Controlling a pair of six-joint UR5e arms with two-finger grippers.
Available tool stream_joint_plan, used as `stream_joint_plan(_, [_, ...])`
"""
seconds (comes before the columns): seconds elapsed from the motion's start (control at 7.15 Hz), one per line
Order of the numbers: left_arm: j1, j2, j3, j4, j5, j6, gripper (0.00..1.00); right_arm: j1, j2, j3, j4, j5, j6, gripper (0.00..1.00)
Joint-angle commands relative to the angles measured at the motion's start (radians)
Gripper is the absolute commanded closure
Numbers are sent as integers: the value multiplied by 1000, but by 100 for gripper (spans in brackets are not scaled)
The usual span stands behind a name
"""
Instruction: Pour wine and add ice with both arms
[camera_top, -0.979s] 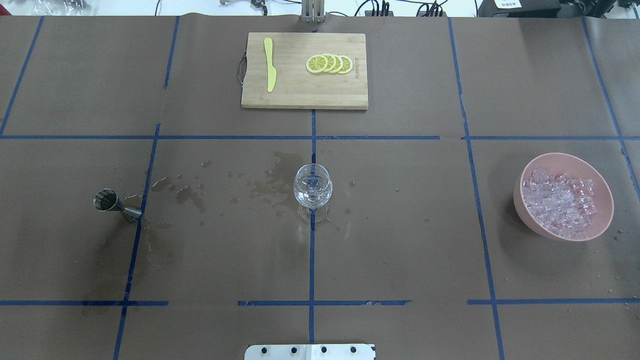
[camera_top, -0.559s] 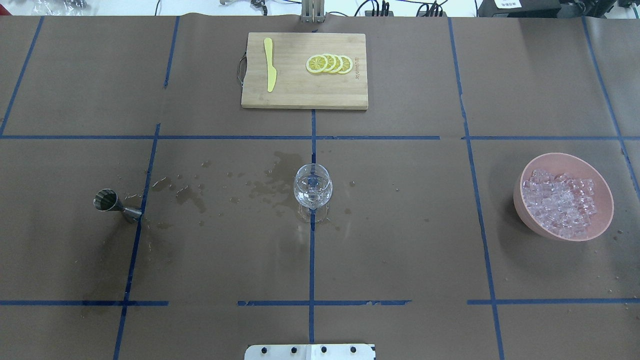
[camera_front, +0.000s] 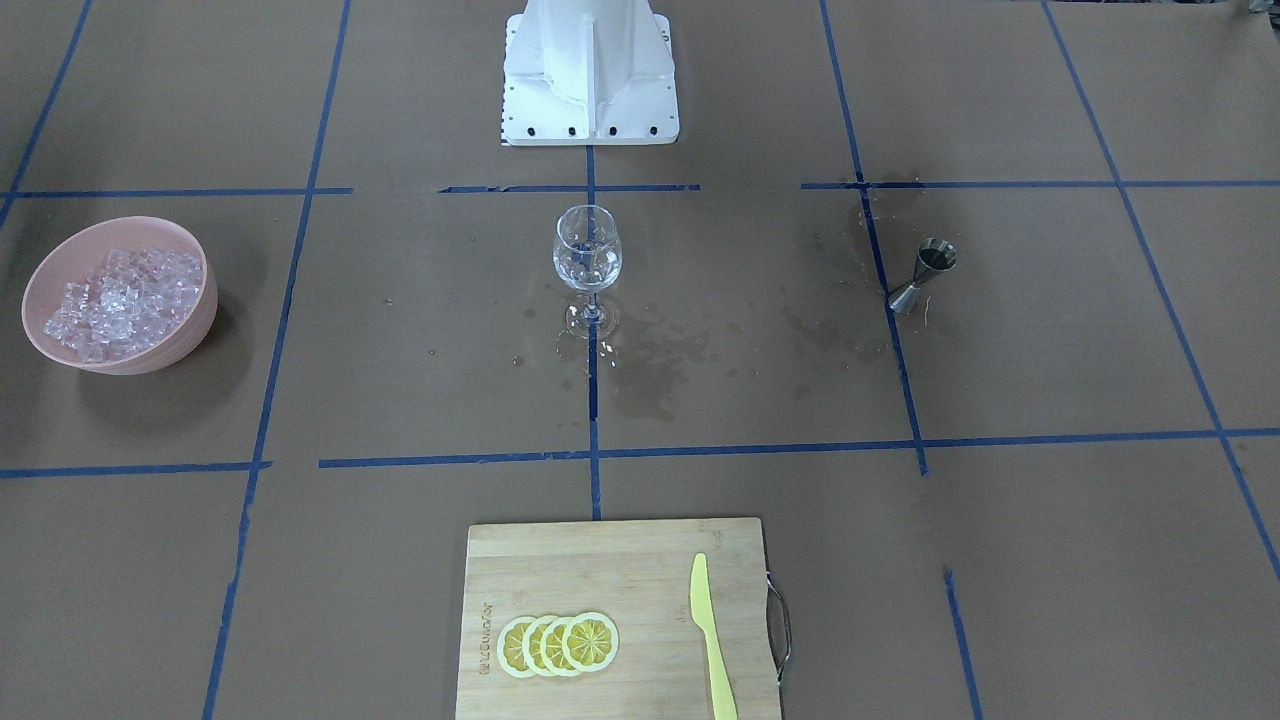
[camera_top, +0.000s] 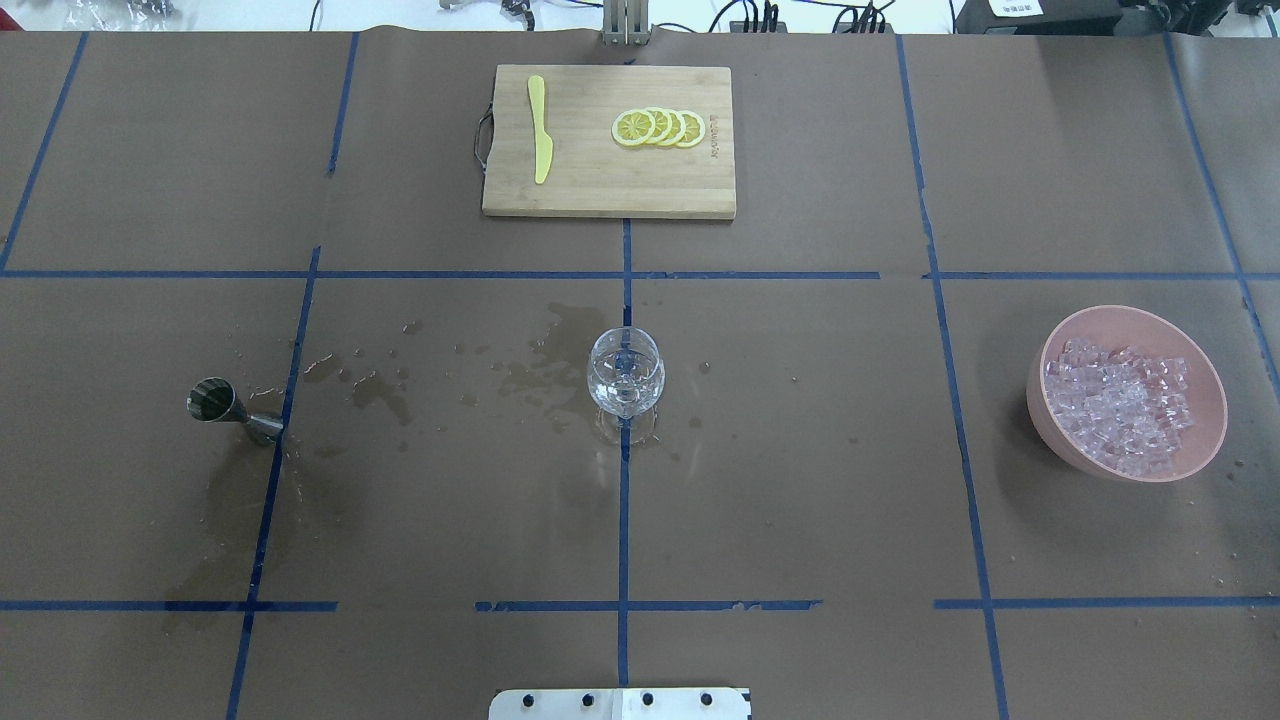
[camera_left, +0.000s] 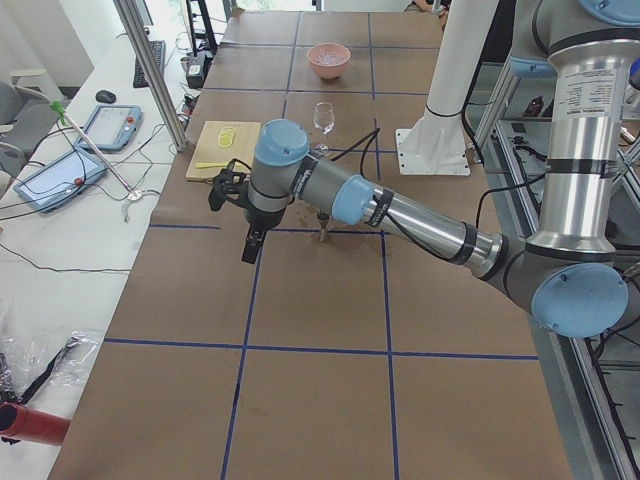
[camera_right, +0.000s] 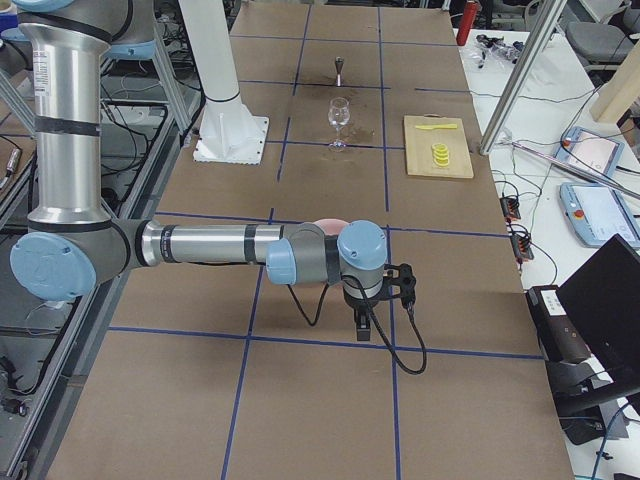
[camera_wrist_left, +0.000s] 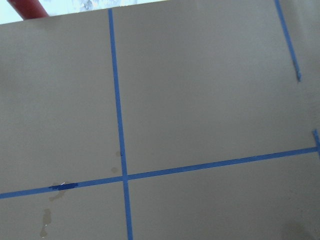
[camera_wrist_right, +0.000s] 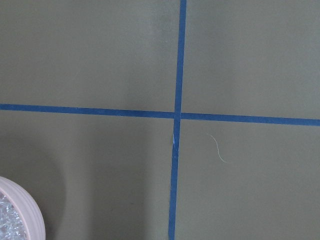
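1. The left gripper hangs from the near grey-silver left arm and points down at the brown paper-covered worktop. Only the side view shows it, and it is wide open.
2. The right gripper also points down, beside the pink round bowl. It is wide open too.
3. The right wrist camera sees the bowl rim in its lower left corner, and blue tape lines crossing on the paper.
4. The ice, small clear cubes, lies heaped inside the pink bowl on the robot's right side.
5. A clear stemmed wine glass stands upright in the middle, with dark wet stains around it.
6. A small steel double-cone jigger stands upright, well apart on the robot's left side.
7. On the far side lies a bamboo cutting board. It carries overlapping lemon slices and a yellow plastic knife.
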Motion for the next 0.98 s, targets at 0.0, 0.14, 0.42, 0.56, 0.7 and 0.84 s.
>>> stream_joint_plan(0.0, [141, 42, -168, -11, 23, -235, 0, -3, 50, 8, -6, -4, 23, 0])
stream_joint_plan(0.14, [248, 90, -230, -109, 104, -400, 0, -3, 49, -4, 2, -12, 61, 0])
stream_joint_plan(0.42, [415, 256, -252, -433, 268, -632, 1, -3, 43, 2, 8, -12, 63, 0])
stream_joint_plan(0.56, [494, 285, -270, -472, 372, -679, 1, -3, 46, 8, 8, -10, 64, 0])
stream_joint_plan(0.7, [576, 318, -296, -475, 472, -728, 1, -9, 46, 11, 7, -6, 66, 0])
stream_joint_plan(0.84, [668, 344, -322, -492, 559, -828, 1, -9, 40, 13, 7, 2, 92, 0])
